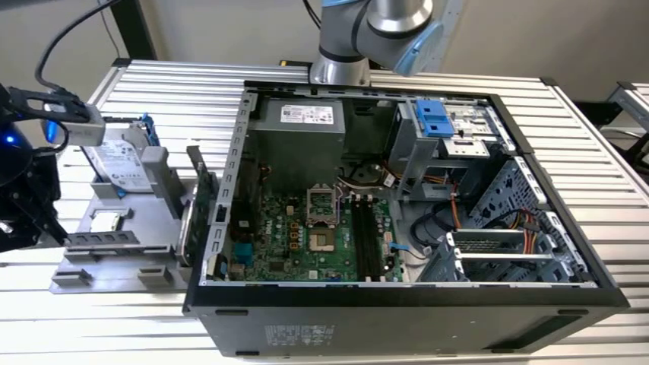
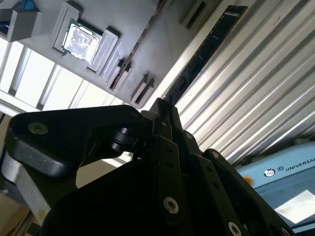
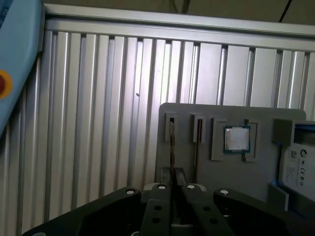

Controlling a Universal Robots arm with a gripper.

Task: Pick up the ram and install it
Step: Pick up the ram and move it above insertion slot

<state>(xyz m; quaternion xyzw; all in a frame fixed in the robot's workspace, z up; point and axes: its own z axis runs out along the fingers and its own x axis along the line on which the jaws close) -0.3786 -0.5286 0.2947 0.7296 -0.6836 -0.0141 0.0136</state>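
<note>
The ram [image 1: 102, 238] is held in my fingers above a grey parts holder [image 1: 152, 262] at the exterior view's left. It is a narrow stick with a row of dark chips. In the first wrist view the ram [image 3: 171, 140] shows as a thin edge running from between my fingertips. My gripper [image 1: 30, 224] hangs at the far left, beside the holder. In both wrist views the gripper [image 3: 175, 172] [image 2: 165, 105] has its fingers closed on the ram. The open computer case [image 1: 218, 251] holds the green motherboard [image 1: 294, 236] with long black slots [image 1: 367, 236].
On the holder are a processor [image 3: 237, 139], a second thin board in a slot [image 3: 198, 132] and a hard drive [image 3: 300, 164]. The arm's base [image 1: 340, 68] stands behind the case. The ribbed metal table [image 3: 98, 123] surrounds everything.
</note>
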